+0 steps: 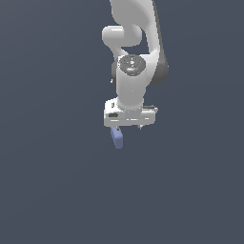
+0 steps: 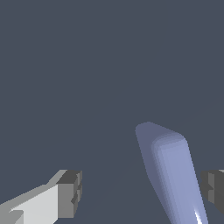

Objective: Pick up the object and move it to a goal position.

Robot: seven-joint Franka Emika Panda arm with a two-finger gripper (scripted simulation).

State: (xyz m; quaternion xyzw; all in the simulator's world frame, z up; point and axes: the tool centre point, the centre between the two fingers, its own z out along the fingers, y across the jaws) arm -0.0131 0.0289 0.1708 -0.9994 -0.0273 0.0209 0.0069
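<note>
The object, a small periwinkle-blue elongated block (image 1: pixel 117 137), sits just under the white gripper (image 1: pixel 128 127) at the end of the Panda arm, toward the exterior view's left side of the hand. In the wrist view the block (image 2: pixel 173 175) lies between the two grey fingertips (image 2: pixel 70 192). It is close to one fingertip (image 2: pixel 214 190), and a wide gap separates it from the other. The gripper (image 2: pixel 142 192) is open, with its jaws far apart and not pressing on the block. The block's near end runs out of the wrist view.
A plain dark grey-blue surface (image 1: pixel 57 190) surrounds the arm. The white arm links (image 1: pixel 133 71) rise above the gripper. No goal marker shows.
</note>
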